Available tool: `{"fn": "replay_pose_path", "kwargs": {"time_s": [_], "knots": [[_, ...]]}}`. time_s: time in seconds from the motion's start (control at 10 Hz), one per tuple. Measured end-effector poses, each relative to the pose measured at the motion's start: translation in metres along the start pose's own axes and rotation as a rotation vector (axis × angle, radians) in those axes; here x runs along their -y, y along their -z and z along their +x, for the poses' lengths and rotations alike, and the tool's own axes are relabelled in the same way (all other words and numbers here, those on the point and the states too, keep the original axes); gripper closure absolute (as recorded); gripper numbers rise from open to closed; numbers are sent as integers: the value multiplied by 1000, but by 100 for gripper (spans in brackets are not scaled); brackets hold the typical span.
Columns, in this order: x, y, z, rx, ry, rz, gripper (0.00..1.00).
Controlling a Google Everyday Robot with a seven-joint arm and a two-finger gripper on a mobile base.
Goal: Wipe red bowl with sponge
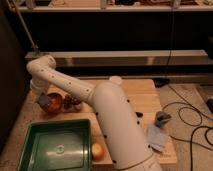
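The red bowl (55, 105) sits at the left of the wooden table, glossy orange-red. My gripper (44, 99) hangs down from the white arm's bent wrist over the bowl's left side. It is shut on the sponge (45, 101), a small pale blue-grey block. The sponge is held above the bowl's left side and covers part of it. The white arm (100, 107) runs from the lower right up to the left and hides the table behind it.
A dark red-brown lumpy cluster (73, 102) lies right beside the bowl. A green tray (35, 142) stands at the front left, with a small orange-yellow ball (97, 150) beside it. A flat pale blue cloth (157, 137) and a grey-blue lumpy object (162, 118) lie at the right. Cables run across the floor at the right.
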Motion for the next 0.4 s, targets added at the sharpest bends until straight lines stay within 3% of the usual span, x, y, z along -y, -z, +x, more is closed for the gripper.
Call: {"fn": "replay_pose_path", "kwargs": {"time_s": [0.4], "knots": [[-3,8,-19,8,-25,58,100]]}}
